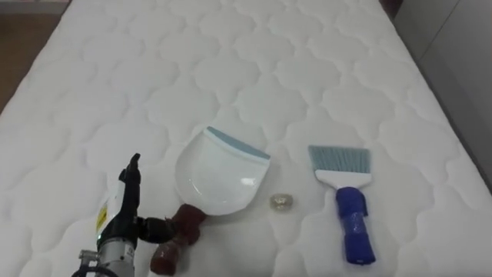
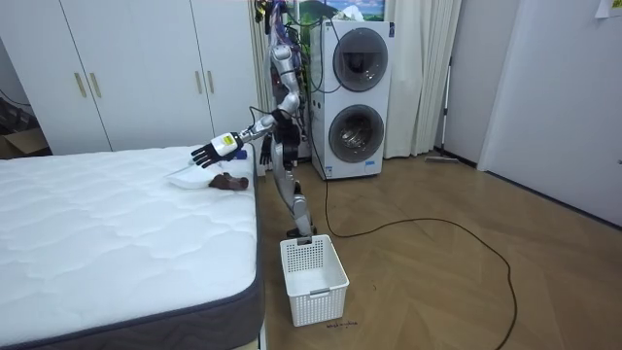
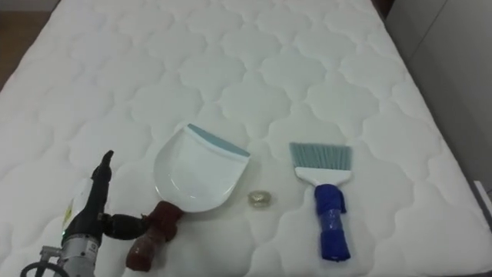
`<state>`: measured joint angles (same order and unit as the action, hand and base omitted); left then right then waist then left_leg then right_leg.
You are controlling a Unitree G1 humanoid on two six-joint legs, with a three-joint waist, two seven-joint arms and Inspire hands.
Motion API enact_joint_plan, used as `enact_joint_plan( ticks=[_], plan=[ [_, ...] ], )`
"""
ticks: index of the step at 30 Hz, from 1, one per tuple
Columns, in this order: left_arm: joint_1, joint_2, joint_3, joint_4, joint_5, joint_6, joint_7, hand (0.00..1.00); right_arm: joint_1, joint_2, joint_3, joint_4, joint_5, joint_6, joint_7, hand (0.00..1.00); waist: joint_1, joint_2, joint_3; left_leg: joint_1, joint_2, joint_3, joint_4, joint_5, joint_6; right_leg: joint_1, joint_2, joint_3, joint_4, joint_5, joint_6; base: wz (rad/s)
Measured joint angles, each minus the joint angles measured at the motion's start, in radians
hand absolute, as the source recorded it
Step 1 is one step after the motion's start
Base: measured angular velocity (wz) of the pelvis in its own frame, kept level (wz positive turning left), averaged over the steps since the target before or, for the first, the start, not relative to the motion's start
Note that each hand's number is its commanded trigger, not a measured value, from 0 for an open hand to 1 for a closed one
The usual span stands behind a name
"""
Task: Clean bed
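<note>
A white dustpan (image 1: 219,181) with a dark red handle (image 1: 178,235) lies on the quilted white mattress (image 1: 231,61), its mouth pointing away from me. To its right lies a brush (image 1: 346,192) with pale blue bristles and a blue handle. Between the two sits a small crumpled scrap (image 1: 281,201). My left hand (image 1: 127,200) stands edge-on just left of the dustpan handle, fingers straight, thumb reaching to the handle's neck. In the room view I stand at the bed's side edge, the left hand (image 2: 216,151) stretched out over the dustpan (image 2: 185,177).
A white laundry basket (image 2: 313,277) stands on the wooden floor by the bed's corner. Stacked washing machines (image 2: 360,87) are behind me and white wardrobes (image 2: 136,68) behind the bed. The mattress's right edge (image 1: 461,154) drops off near the brush.
</note>
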<state>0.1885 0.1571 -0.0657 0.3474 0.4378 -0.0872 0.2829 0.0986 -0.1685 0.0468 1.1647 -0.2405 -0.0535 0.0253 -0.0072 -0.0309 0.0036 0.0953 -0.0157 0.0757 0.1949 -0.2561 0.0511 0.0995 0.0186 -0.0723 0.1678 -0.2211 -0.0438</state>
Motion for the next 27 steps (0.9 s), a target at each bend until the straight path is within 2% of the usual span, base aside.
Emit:
enact_joint_plan(
  ticks=[7,13,16,18,21,27],
  plan=[
    [-0.001,0.001,-0.003,0.042,-0.015,0.001,-0.005,0.0,0.0,0.0,0.009,0.001,0.03,0.001,-0.002,0.0,-0.027,0.0,0.0004,0.001,0.001,0.002,0.0,0.0,0.0,0.001,0.001,0.0,-0.001,0.0,0.0,-0.01],
    [-0.002,0.013,-0.027,0.05,-0.036,0.002,-0.011,0.0,-0.002,0.0,0.009,-0.001,0.038,0.001,-0.016,0.0,-0.041,0.002,-0.0003,-0.018,0.001,0.004,0.0,0.0,0.0,-0.018,0.001,-0.003,0.0,0.0,0.0,0.01],
    [-0.02,0.013,-0.038,0.126,-0.036,0.0,-0.011,0.0,-0.001,0.0,0.011,0.005,0.045,0.003,-0.027,0.0,-0.04,0.006,-0.002,-0.023,0.001,0.006,0.0,0.0,0.0,-0.029,0.001,-0.003,0.002,0.0,0.0,0.0],
    [-0.051,0.013,-0.045,0.232,-0.035,0.004,-0.012,0.0,-0.003,0.0,0.019,0.011,0.088,0.003,-0.035,0.0,-0.041,0.007,-0.0034,-0.033,0.001,0.003,0.002,0.0,0.0,-0.032,0.001,-0.005,0.002,0.001,-0.001,0.0],
    [-0.052,0.012,-0.06,0.276,-0.035,0.007,-0.02,0.0,-0.003,0.001,0.02,0.023,0.124,0.004,-0.036,0.0,-0.043,0.005,-0.0028,-0.039,0.001,0.003,0.002,0.0,0.0,-0.037,0.0,-0.009,0.001,0.001,-0.001,0.03],
    [-0.065,0.013,-0.059,0.281,-0.035,0.007,-0.025,0.0,-0.016,0.001,0.021,0.042,0.138,0.005,-0.035,0.0,-0.044,0.003,-0.0028,-0.054,0.001,0.003,0.002,0.0,0.0,-0.05,0.0,-0.013,0.001,0.001,-0.001,0.01]
  ],
)
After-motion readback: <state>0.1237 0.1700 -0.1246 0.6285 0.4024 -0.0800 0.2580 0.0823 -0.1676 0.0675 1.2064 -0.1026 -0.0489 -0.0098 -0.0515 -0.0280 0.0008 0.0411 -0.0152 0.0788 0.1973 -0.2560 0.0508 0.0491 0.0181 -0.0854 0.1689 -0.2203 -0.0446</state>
